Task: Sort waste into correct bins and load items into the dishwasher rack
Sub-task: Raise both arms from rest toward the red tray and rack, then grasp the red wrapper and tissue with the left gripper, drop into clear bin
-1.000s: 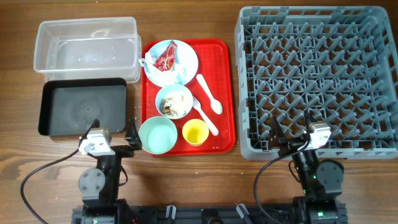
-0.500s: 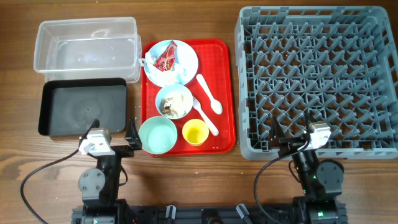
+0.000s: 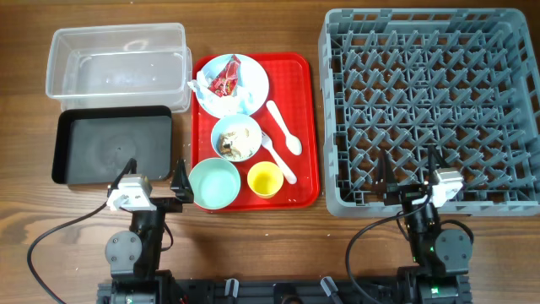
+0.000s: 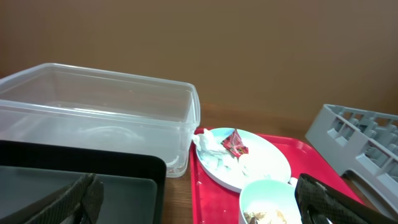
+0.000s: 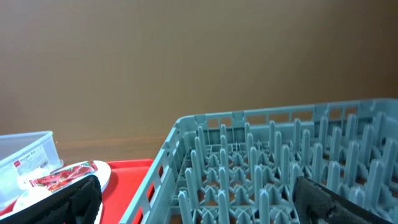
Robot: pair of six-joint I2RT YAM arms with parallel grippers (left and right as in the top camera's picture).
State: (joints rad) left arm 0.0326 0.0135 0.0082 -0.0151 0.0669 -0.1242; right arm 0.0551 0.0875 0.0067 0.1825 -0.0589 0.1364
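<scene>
The right arm (image 3: 422, 221) has shifted slightly away from the red tray (image 3: 308, 93) along the dishwasher rack's (image 3: 430, 84) near edge, its fingers (image 5: 336, 202) spread wide and empty. The left fingers (image 4: 74, 196), equally wide, hold unchanged at the tray's near-left corner. Sorting looks not yet begun: wrapper (image 3: 224, 80), napkins (image 3: 205, 84), food scraps (image 3: 234, 145), plate (image 3: 253, 84), bowls (image 3: 213, 183), cup (image 3: 265, 179) and cutlery (image 3: 284, 135) all sit on the tray, clear tub (image 3: 118, 38) and black tray (image 3: 59, 152) left of it.

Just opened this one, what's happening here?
Nothing is being handled yet. The left gripper and right gripper hover open at the near edge of the table. The plate with wrapper, two bowls, cup, fork and spoon sit on the red tray; the rack, clear tub and black tray hold nothing.
</scene>
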